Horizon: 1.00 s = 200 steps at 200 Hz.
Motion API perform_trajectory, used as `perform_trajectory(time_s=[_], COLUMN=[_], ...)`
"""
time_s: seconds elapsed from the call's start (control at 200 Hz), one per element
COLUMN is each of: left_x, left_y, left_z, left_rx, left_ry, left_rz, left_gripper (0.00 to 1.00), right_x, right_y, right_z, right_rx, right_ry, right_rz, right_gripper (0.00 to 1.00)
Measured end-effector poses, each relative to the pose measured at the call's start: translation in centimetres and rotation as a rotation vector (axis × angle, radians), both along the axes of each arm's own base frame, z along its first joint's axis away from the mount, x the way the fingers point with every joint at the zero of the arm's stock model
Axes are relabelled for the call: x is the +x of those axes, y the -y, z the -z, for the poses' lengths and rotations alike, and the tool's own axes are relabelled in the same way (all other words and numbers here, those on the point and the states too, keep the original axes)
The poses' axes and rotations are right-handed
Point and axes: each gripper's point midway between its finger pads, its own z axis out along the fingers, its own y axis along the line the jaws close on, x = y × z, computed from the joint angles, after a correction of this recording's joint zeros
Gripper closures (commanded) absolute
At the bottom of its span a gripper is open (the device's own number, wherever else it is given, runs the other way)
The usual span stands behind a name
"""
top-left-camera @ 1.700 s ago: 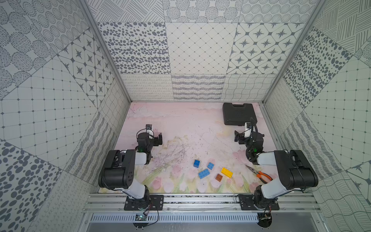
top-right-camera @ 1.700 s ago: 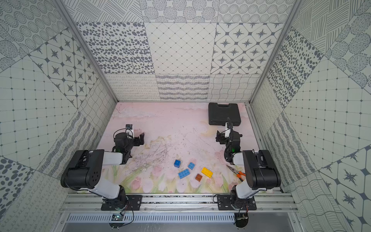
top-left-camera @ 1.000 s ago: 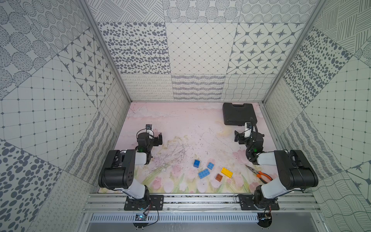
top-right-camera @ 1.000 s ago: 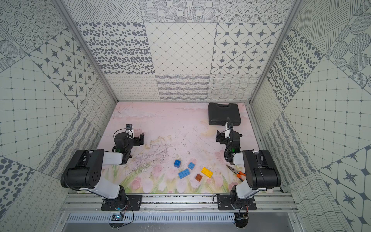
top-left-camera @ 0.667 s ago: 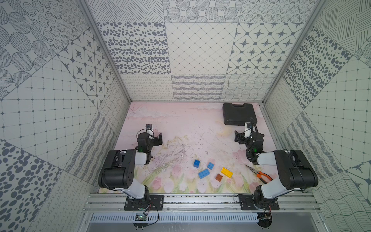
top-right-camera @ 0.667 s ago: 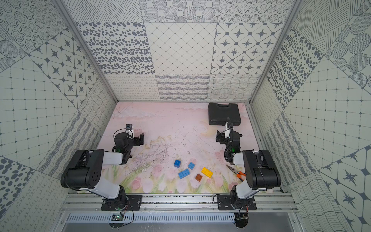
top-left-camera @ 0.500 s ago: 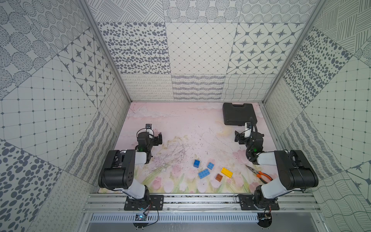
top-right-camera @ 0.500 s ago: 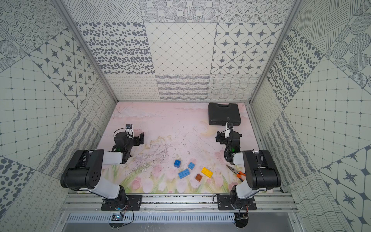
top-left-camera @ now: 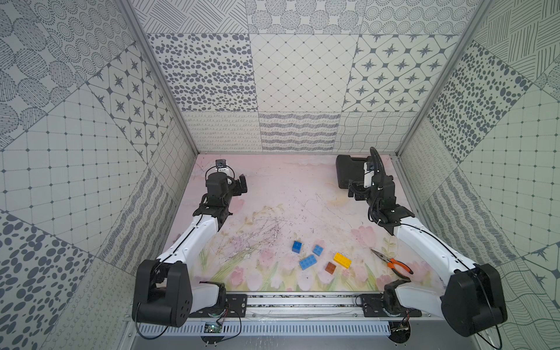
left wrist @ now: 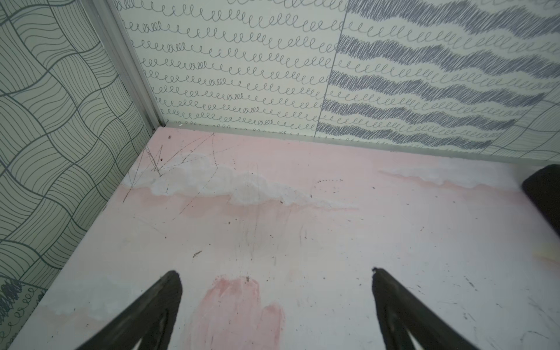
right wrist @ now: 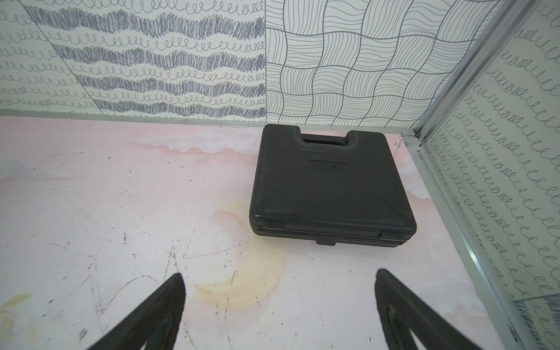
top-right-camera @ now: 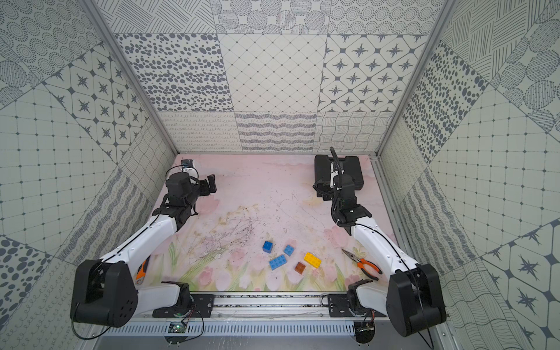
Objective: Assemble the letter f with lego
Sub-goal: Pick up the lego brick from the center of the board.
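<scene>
On the pink flower-printed tabletop (top-left-camera: 288,188), a black moulded plastic carrying case (top-left-camera: 348,169) lay flat at about 1 o'clock. The left claw (left wrist: 274,275) hung at 10 o'clock and the right claw (right wrist: 278,277) at 2 o'clock, just short of the case; both were spread wide and gripped nothing. Orange-handled steel pliers (top-left-camera: 394,262) lay at 4 o'clock. Near 5 o'clock, unjoined and apart, lay the long blue studded plastic lego brick (top-left-camera: 308,261), the long yellow lego brick (top-left-camera: 342,260) at its 3 o'clock, the first square blue lego brick (top-left-camera: 297,246) at its 11 o'clock, the second square blue lego brick (top-left-camera: 317,249) at its 1 o'clock, and the square brown lego brick (top-left-camera: 330,268) beside the yellow one.
</scene>
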Motion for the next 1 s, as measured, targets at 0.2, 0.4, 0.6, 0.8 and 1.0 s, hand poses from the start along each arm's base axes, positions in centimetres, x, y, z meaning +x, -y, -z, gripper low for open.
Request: perform_trajectory(time_s=[0.2,0.4,0.6,0.8,1.0], left_x=[-3.0,-6.7,-9.3,-10.2,-10.7], left_y=[5.2,10.5,12.3,13.0,13.4], left_z=[-1.3,2.2,6.0,7.2,8.8], left_rx=[-0.071,-0.111,-0.133,-0.133,-0.130], left_ry=[-0.048,-0.179,-0.283,-0.323,-0.368], left_rz=[0.146,0.281,0.316,0.333,0.332], left_gripper=[0.01,0.01,0.01,0.01,0.01], right_x=[-3.6,-8.9,-12.6,-15.7,-17.5], right_y=[-5.5,-12.2,-14.4,-15.2,-16.0], right_z=[0.7,3.3,6.6,10.3,12.7], right_rx=[0.043,0.033,0.004,-0.031,-0.057], right_ry=[-0.169,-0.360,-0.528,-0.662,-0.746], right_rz=[-0.193,-0.423,-0.487,-0.491,-0.490], right_gripper=[0.02,0.02,0.11,0.24,0.35])
